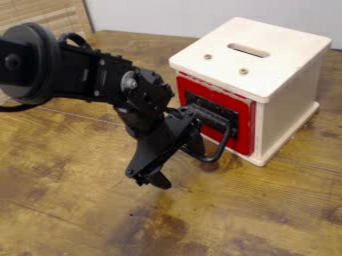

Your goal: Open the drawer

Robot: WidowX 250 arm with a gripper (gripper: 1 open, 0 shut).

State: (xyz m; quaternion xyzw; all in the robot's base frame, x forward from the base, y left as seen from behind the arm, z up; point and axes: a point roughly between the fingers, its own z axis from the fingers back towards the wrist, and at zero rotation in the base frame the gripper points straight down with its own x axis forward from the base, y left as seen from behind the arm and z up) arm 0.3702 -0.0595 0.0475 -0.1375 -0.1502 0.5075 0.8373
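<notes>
A small cream-white box (pixel 274 75) stands on the wooden table at the right. Its red drawer (pixel 201 97) front faces left and carries a black plate with a large black loop handle (pixel 218 140). The front looks about flush with the box. My black gripper (pixel 178 150) comes in from the left and points steeply down just in front of the handle. It is open: one finger (pixel 152 174) reaches down to the tabletop and the other sits up beside the loop. I cannot tell whether that finger touches the handle. Nothing is held.
The box top has a slot (pixel 247 48) and two small screws. The wooden table (pixel 80 215) stretches to the front and left. A pale slatted panel (pixel 47 12) stands at the back left, behind the arm's bulky black body (pixel 54 65).
</notes>
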